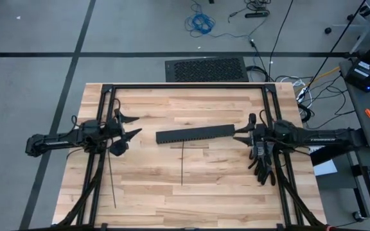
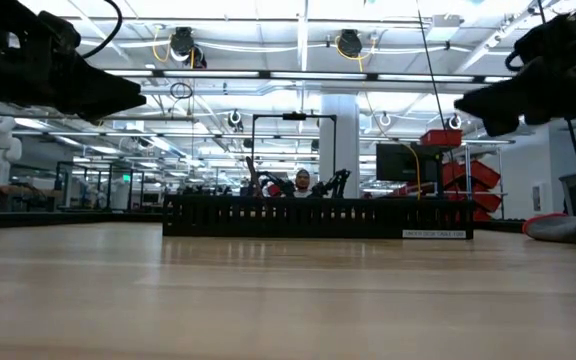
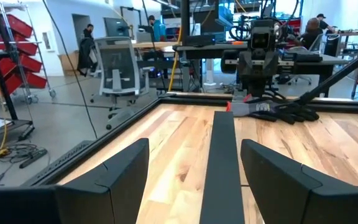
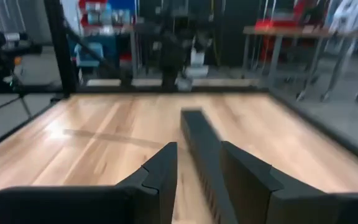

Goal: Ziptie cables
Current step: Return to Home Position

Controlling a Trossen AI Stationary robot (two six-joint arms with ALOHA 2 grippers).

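While both arms hang level over the sides of the table (image 1: 223, 192) in the high view, the left gripper (image 1: 138, 126) stands at the left with jaws spread wide. The right gripper (image 1: 237, 134) is at the right, its jaws parted less. Each points at one end of the long black duct (image 1: 201, 134) lying between them, and neither holds anything. Two zipties (image 1: 182, 163) lie flat on the bare wood, one just on the near side of the duct at mid-table and the other nearer the left arm. The cables show nowhere; they may be shut inside the duct, but I cannot tell. A dark glove (image 1: 262, 168) lies beside the right arm.

At table height in the low view, the duct stands across the far middle and no ziptie can be made out.

From the left wrist, widely spread fingers (image 3: 126, 168) frame the duct's end. From the right wrist, the fingers (image 4: 160, 171) stand closer together.

The strips are probably light, springy and slick, and they hug the wood. A pinch near one end, lifting that tip first, looks the surest hold.
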